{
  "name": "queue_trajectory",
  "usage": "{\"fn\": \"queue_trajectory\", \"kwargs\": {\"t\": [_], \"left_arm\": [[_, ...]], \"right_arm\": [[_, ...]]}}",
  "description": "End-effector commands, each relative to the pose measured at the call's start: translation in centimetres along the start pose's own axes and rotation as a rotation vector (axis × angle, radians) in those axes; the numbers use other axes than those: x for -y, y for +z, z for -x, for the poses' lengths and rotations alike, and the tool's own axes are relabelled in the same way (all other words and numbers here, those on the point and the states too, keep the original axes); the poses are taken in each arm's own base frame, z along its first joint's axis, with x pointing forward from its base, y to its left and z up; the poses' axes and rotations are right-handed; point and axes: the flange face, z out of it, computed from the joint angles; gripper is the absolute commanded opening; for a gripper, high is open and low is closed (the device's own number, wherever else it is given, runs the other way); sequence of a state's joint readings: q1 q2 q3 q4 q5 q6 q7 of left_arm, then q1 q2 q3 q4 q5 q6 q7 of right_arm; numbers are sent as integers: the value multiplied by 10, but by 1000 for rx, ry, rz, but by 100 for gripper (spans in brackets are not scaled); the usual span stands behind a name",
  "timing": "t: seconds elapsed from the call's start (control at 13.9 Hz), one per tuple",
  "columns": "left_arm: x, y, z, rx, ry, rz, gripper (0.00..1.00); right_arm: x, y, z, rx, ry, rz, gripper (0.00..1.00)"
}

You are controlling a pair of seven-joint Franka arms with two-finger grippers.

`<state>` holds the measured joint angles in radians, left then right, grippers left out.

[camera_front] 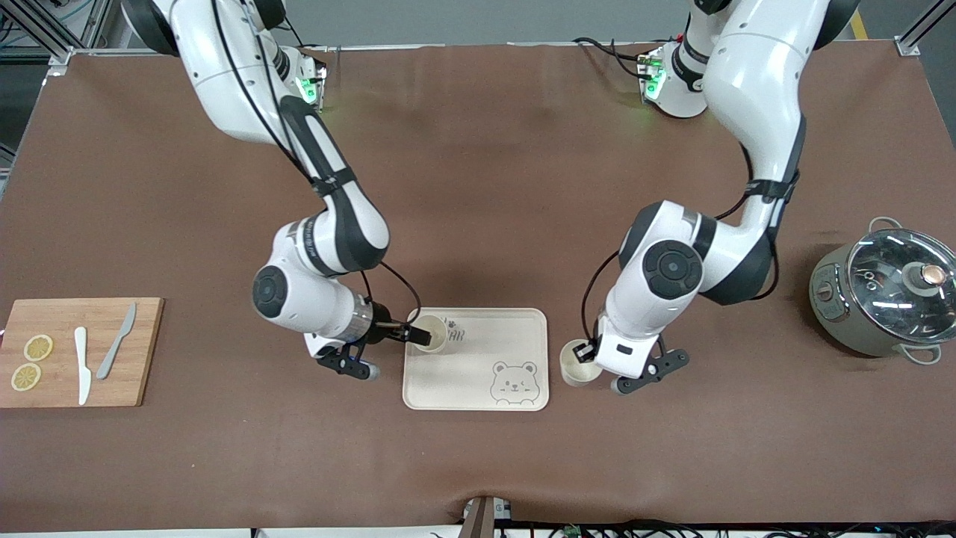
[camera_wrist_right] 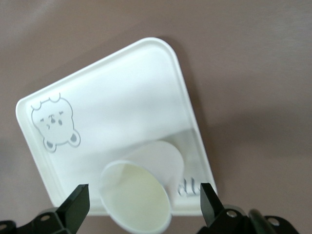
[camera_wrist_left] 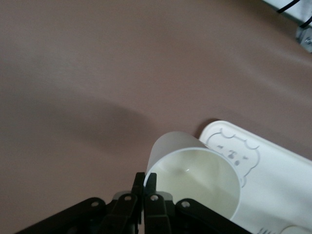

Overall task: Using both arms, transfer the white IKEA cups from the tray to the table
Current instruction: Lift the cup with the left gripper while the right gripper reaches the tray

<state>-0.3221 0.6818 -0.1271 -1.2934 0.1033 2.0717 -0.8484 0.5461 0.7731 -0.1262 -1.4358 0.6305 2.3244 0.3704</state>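
Note:
One white cup (camera_front: 431, 331) stands on the bear tray (camera_front: 478, 373), in the corner toward the right arm and farther from the front camera. My right gripper (camera_front: 417, 335) is open, its fingers wide apart on either side of this cup (camera_wrist_right: 139, 197) without touching it. The second white cup (camera_front: 576, 366) is held up in the air beside the tray's edge toward the left arm. My left gripper (camera_front: 586, 351) is shut on its rim, one finger inside and one outside, as the left wrist view shows at the cup (camera_wrist_left: 195, 178). The tray (camera_wrist_left: 278, 175) lies just past it.
A wooden cutting board (camera_front: 78, 351) with two lemon slices, a white knife and a grey knife lies at the right arm's end. A grey-green pot with a glass lid (camera_front: 889, 295) stands at the left arm's end. Brown table surface surrounds the tray.

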Motion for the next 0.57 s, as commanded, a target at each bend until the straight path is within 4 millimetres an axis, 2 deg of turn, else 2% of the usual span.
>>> {"fn": "queue_trajectory", "kwargs": {"t": [0.0, 0.14, 0.36, 0.5], "left_arm": [[35, -28, -15, 7, 68, -62, 0], [65, -44, -35, 19, 88, -80, 0], [89, -59, -42, 49, 95, -112, 0], [110, -61, -42, 80, 123, -147, 0]], "right_arm": [[-2, 9, -2, -13, 19, -3, 100], [-1, 8, -2, -7, 34, -12, 100], [1, 8, -1, -3, 72, -17, 100], [6, 10, 4, -1, 81, -17, 100]]}}
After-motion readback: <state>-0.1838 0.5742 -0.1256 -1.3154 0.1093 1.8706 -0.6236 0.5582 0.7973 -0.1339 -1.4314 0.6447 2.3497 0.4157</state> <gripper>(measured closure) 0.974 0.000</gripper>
